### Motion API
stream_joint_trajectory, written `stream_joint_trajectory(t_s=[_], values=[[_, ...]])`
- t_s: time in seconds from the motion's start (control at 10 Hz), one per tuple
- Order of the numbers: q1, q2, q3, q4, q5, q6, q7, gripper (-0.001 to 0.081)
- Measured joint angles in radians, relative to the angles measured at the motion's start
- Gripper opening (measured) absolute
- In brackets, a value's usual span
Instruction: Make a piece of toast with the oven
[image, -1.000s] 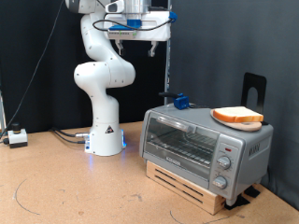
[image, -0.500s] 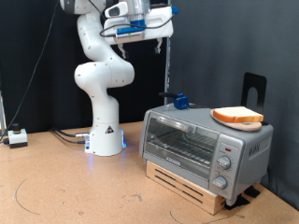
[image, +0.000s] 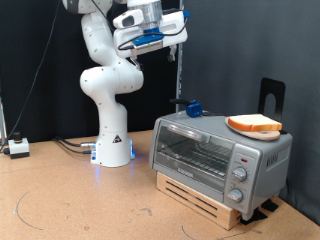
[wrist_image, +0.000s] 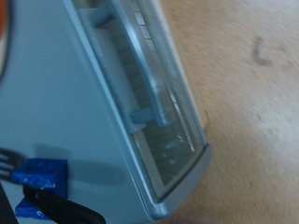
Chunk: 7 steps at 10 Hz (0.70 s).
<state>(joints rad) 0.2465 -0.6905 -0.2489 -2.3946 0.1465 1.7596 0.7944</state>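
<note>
One arm: the white Franka arm (image: 108, 80) stands on the brown wooden table (image: 70, 195), its base at the exterior view's left of the oven.
Gripper: one, the gripper (image: 172, 40) hangs high near the exterior view's top, well above the oven and well apart from the toast; it grasps nothing visible, and its fingers are spread.
Oven: one small silver-grey toaster oven (image: 215, 155) with a glass door, closed, and two knobs on its right-hand panel; it rests on a low pale wooden stand (image: 200, 197).
Toast: one flat slice of bread (image: 254, 124) with a pale face and orange-brown crust, lying on the oven's top near its right end.
Blue piece: one small blue block (image: 193, 106) around a black-handled fork at the back of the oven's top.
Wrist view: the oven's door and handle (wrist_image: 149, 79) seen from above, blurred; the blue block (wrist_image: 39, 177) shows at an edge.
Cut off: an orange sliver at the wrist view's edge is too little to identify; no fingers show there.
</note>
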Motion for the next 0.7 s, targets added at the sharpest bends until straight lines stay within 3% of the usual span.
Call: stream_joint_trajectory(t_s=[0.4,0.7], values=[[0.028,0.027,-0.031,-0.043,0.046,0.065,-0.169,0.0809],[0.029,0.042,-0.053,-0.067,0.071,0.068,-0.219,0.0809]])
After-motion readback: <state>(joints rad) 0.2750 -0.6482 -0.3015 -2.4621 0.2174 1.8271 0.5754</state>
